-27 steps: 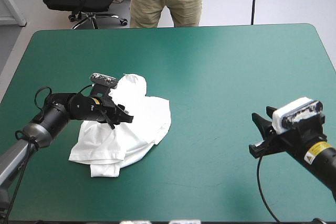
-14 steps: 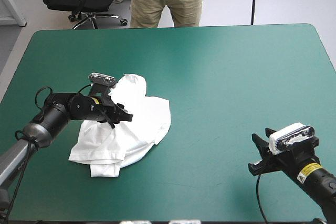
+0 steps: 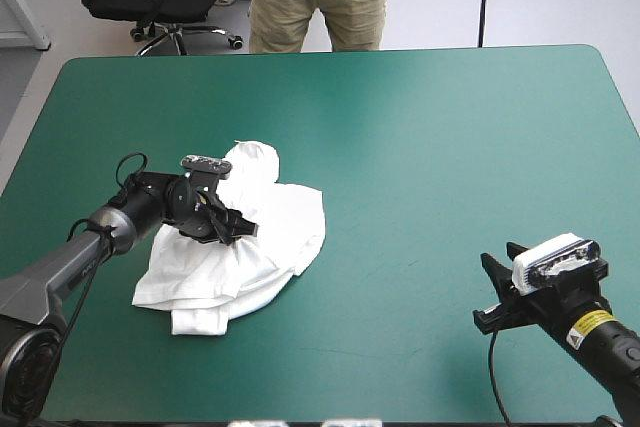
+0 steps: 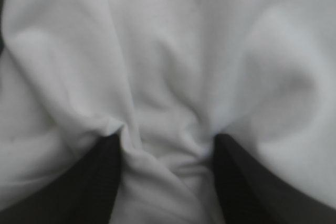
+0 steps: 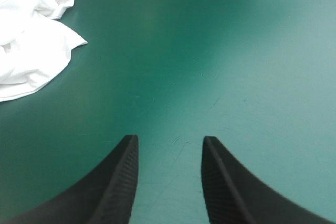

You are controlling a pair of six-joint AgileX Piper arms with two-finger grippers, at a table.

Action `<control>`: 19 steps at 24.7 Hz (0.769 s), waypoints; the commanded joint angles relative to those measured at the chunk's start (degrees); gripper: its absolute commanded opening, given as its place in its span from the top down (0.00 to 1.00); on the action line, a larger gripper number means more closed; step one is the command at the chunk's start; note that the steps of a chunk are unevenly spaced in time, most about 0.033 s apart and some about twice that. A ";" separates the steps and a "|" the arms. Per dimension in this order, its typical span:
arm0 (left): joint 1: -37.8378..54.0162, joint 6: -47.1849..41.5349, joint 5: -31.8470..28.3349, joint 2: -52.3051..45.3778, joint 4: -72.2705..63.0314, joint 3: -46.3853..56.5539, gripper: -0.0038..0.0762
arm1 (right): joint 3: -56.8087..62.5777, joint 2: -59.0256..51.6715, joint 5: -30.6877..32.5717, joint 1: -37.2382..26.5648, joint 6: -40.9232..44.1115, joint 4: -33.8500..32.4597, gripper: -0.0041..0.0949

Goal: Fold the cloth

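The white T-shirt (image 3: 275,242) lies as a crumpled heap on the left half of the table. My left gripper (image 3: 238,229) is pressed down into the heap's middle. In the left wrist view its black fingers (image 4: 102,182) stand apart, open, with a bunched ridge of the T-shirt (image 4: 173,51) between them. The left gripper (image 4: 168,137) sees only white fabric. My right gripper (image 3: 490,292) hangs open near the table's front right, far from the cloth. Ahead of the right gripper (image 5: 168,140) is bare cover, with the T-shirt (image 5: 31,66) far off to one side.
The teal-green cover (image 3: 430,147) stretches between the T-shirt and my right gripper. The table's near edge (image 3: 400,419) runs close below the right arm.
My left arm has pushed its gripper down into the T-shirt. The right arm dropped toward the near edge earlier and has held still since.
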 commanded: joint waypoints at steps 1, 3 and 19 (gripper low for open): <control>-0.17 0.96 -0.78 -0.18 -1.19 -1.51 0.64 | -2.18 0.06 -4.17 -0.06 0.33 0.12 0.58; -0.17 2.82 -1.06 -0.09 -2.16 -1.51 0.90 | -2.62 0.06 -4.17 -0.06 0.33 0.12 0.58; -21.78 24.71 5.02 13.62 -16.71 -20.63 0.97 | -2.88 0.06 -4.47 -0.06 0.59 -1.34 0.58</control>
